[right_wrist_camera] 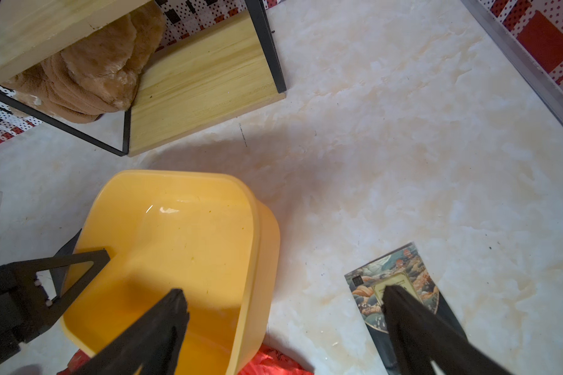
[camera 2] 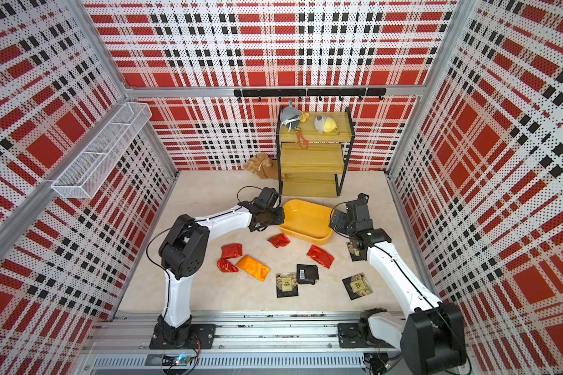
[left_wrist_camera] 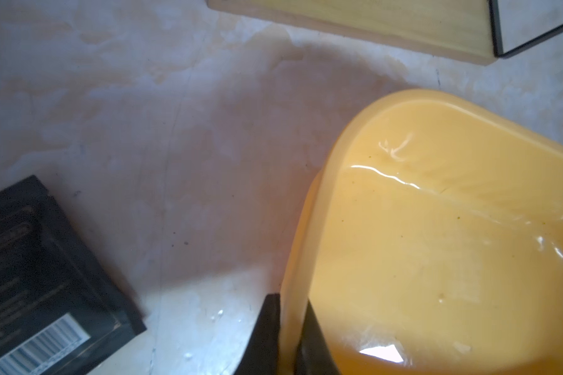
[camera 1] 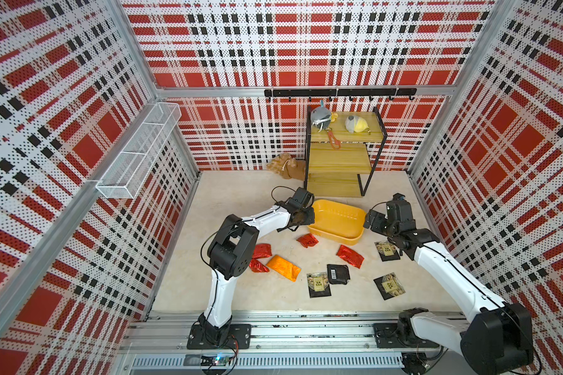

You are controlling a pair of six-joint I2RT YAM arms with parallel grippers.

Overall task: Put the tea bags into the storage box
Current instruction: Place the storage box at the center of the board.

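**Top views.** In both top views a shallow yellow plastic storage box (camera 1: 338, 205) with rounded corners stands empty on the pale marbled table (camera 1: 241, 201), before a wooden shelf rack (camera 1: 338, 156). The small flat foil tea bags (camera 1: 350, 256), red, orange and black, are scattered on the table on the robot's side of the box. None is inside it. The left gripper (camera 1: 306, 217) is placed at the box's left end and the right gripper (camera 1: 375, 227) at its right end.

**Left wrist view.** The left gripper (left_wrist_camera: 290, 313) is shown pinching the box wall (left_wrist_camera: 436, 243), one finger inside and one outside.

**Right wrist view.** The right gripper (right_wrist_camera: 283, 292) is shown spread wide and empty. One finger is seen over the box (right_wrist_camera: 182, 233), the other over a black foil pictured sachet (right_wrist_camera: 400, 269). This pictured sachet lies to the side away from the box, with its long axis roughly along the finger. The right arm is judged the nearer, and a sideways shift is probably needed before descent.
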